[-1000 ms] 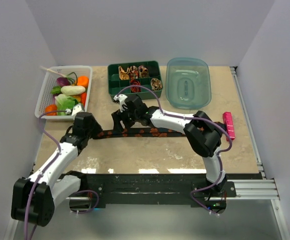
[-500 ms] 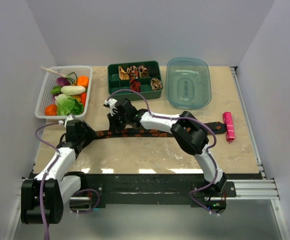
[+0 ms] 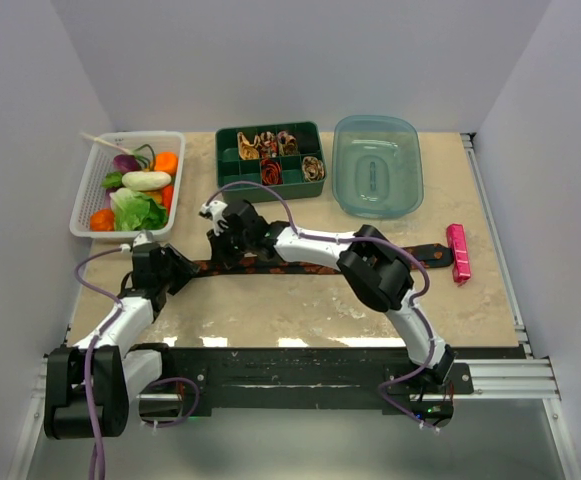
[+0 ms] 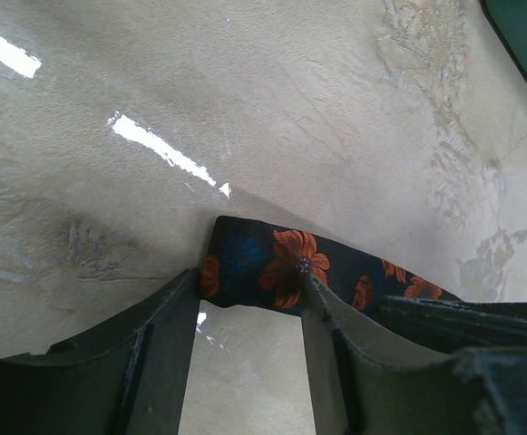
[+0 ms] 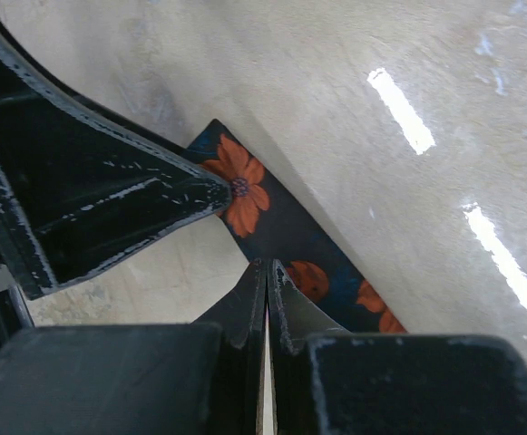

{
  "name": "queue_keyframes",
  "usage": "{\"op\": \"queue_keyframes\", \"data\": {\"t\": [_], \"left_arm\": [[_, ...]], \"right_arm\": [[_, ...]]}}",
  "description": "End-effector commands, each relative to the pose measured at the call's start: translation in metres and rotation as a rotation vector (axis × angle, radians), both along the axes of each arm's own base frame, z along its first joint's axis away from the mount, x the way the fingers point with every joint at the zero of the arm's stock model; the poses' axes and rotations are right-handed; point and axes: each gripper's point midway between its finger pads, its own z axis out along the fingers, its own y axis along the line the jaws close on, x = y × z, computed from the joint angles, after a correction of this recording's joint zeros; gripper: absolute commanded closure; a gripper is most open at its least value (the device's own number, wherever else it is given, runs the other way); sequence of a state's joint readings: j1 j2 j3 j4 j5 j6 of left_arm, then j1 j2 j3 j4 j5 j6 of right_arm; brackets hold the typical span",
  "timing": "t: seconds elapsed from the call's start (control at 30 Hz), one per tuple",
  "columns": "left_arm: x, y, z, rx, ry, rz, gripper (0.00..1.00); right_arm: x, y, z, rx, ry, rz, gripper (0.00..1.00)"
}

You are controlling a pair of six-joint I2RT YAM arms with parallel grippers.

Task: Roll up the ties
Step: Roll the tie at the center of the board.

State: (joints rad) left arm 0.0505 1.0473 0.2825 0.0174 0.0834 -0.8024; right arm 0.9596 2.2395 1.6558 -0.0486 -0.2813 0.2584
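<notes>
Bright, even overhead light fills the top view with soft shadows on the bench (image 3: 300, 300), while both wrist views catch white glare streaks on its surface, and the left end effector (image 4: 251, 285) and right end effector (image 5: 266, 267) loom dark and slightly soft.

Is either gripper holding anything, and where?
Right gripper looks shut but empty over the tie, at its edge near one end; left gripper is open, holding nothing.

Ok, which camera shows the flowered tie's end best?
Left wrist: the tie end lies in plain sight, square edge and flowers sharp. Right wrist shows it partly hidden; top external, only a thin strip.
</notes>
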Motion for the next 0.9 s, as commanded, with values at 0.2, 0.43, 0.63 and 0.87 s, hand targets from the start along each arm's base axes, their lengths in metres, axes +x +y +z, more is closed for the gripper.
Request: {"op": "queue_keyframes", "data": {"t": [0.2, 0.43, 0.63, 0.87], "left_arm": [[0.007, 0.005, 0.008, 0.02, -0.046, 0.011, 0.51], [0.005, 0.013, 0.012, 0.059, -0.055, 0.035, 0.48], [0.007, 0.018, 0.012, 0.076, -0.057, 0.052, 0.5], [0.013, 0.021, 0.012, 0.085, -0.082, 0.073, 0.53]], "right_arm": [[-0.01, 0.028, -0.011, 0.022, 0.016, 0.039, 1.0], [-0.018, 0.024, -0.025, -0.003, 0.044, 0.052, 1.0], [-0.02, 0.022, -0.033, -0.016, 0.058, 0.048, 1.0], [-0.02, 0.022, -0.035, -0.014, 0.072, 0.046, 1.0]]}}
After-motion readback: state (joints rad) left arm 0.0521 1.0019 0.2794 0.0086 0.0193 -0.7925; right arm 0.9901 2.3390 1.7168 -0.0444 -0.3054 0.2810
